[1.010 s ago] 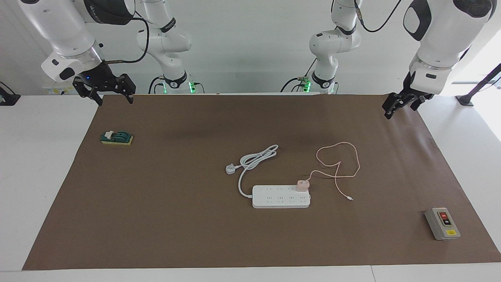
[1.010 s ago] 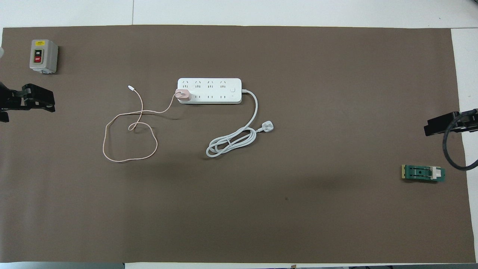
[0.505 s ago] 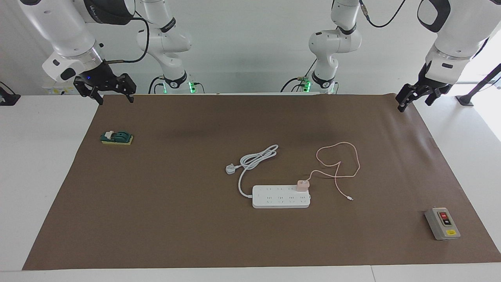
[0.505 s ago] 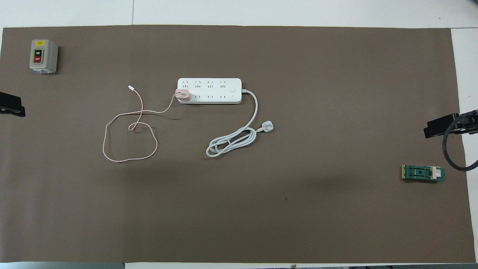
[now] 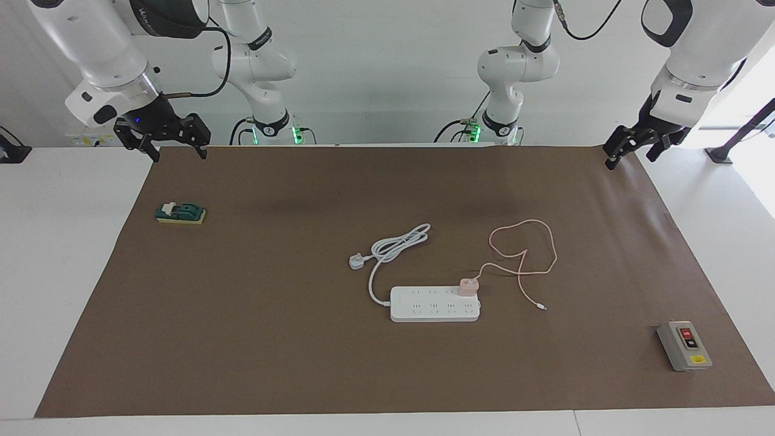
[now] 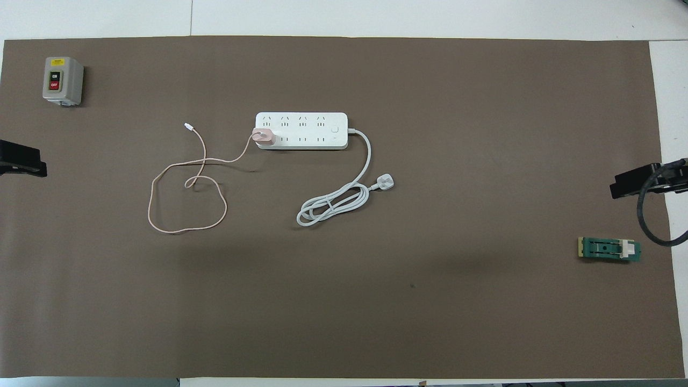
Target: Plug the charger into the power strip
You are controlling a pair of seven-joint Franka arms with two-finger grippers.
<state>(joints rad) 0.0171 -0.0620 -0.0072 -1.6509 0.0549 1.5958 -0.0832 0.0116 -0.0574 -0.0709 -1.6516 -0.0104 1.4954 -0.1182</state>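
Observation:
The white power strip (image 5: pixel 433 306) (image 6: pixel 309 130) lies flat in the middle of the brown mat. The pale-pink charger (image 5: pixel 468 286) (image 6: pixel 263 136) stands seated in a socket at the strip's end toward the left arm, in the row nearer to the robots. Its thin pink cable (image 5: pixel 533 254) loops loosely over the mat beside it. My left gripper (image 5: pixel 629 158) (image 6: pixel 21 164) hangs open and holds nothing, over the mat's edge at the left arm's end. My right gripper (image 5: pixel 178 154) (image 6: pixel 639 183) waits open over the mat's edge at the right arm's end.
The strip's thick white cord coils to a white plug (image 5: pixel 357 261) nearer to the robots. A grey switch box (image 5: pixel 684 345) (image 6: pixel 63 80) sits at the left arm's end, farther from the robots. A green switch on a yellow base (image 5: pixel 180 212) (image 6: pixel 609 250) lies below the right gripper.
The left gripper has lifted and pulled back toward the mat's edge at the left arm's end. The right arm, charger and strip have not moved.

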